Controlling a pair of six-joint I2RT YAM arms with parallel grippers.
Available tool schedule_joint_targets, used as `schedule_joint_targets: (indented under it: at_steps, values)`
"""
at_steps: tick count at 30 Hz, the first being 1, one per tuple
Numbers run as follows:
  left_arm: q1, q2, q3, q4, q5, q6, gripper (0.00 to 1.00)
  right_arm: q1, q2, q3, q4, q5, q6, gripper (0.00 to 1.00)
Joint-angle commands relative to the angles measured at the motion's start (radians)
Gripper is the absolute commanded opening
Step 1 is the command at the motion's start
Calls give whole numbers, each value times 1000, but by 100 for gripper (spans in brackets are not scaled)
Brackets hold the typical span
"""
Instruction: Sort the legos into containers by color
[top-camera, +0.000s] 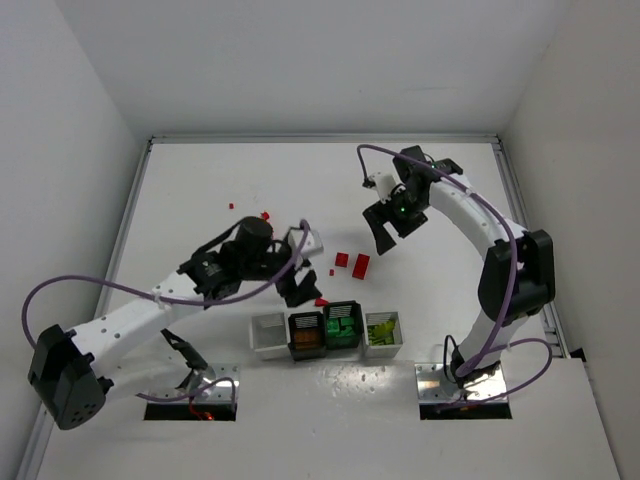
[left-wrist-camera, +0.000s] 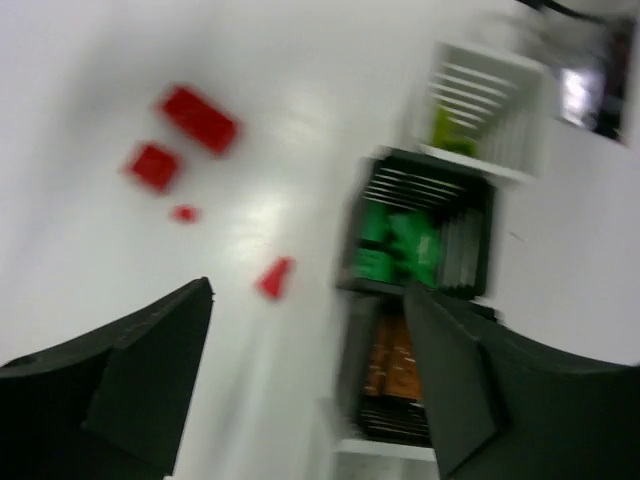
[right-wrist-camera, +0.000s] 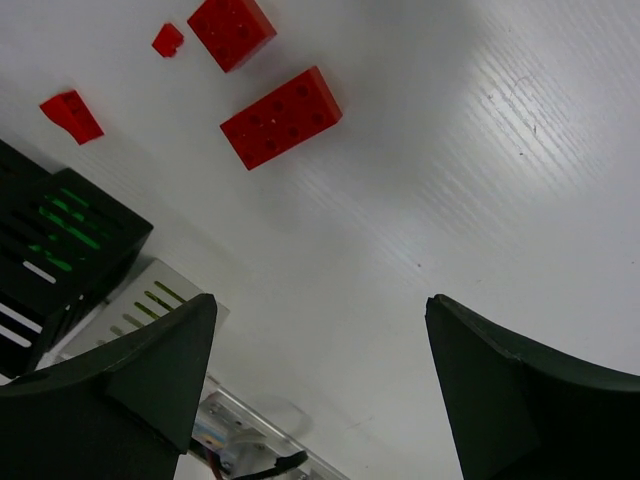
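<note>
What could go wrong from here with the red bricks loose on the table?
1. The small red wedge-shaped plastic brick lies close to the black slotted bin of green bricks; the open left gripper, reaching for it, might nudge that bin.
2. The open right gripper hovers near the rectangular red brick close by, so both could collide.
3. The tiny red piece at the far left may get overlooked.

Four red legos (right-wrist-camera: 281, 117) lie beyond the wide-spread hand (right-wrist-camera: 320, 300), containers (right-wrist-camera: 75, 235) at left.
</note>
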Motion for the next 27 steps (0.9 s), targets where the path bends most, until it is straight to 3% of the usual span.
schedule_joint_targets:
  at_steps: [1, 4, 8, 11, 16, 22, 27]
  values:
    - [125, -8, 114, 34, -172, -104, 86, 8, -30, -13, 21, 20, -66, 85]
    - [217, 56, 206, -9, -303, -164, 100, 19, 19, -13, 43, 11, 9, 85]
    - [315, 173, 323, -103, -418, -254, 100, 38, 52, -13, 118, -47, 252, 85]
    - [384, 239, 346, -129, -493, -323, 100, 67, 88, -23, 132, -58, 343, 85]
    - [463, 285, 355, -129, -530, -405, 100, 105, 166, 16, 153, -17, 406, 84]
    - [521, 319, 366, -129, -541, -414, 100, 151, 223, -12, 166, 120, 475, 84]
    - [553, 319, 340, -106, -519, -405, 100, 151, 286, 32, 175, 146, 485, 82]
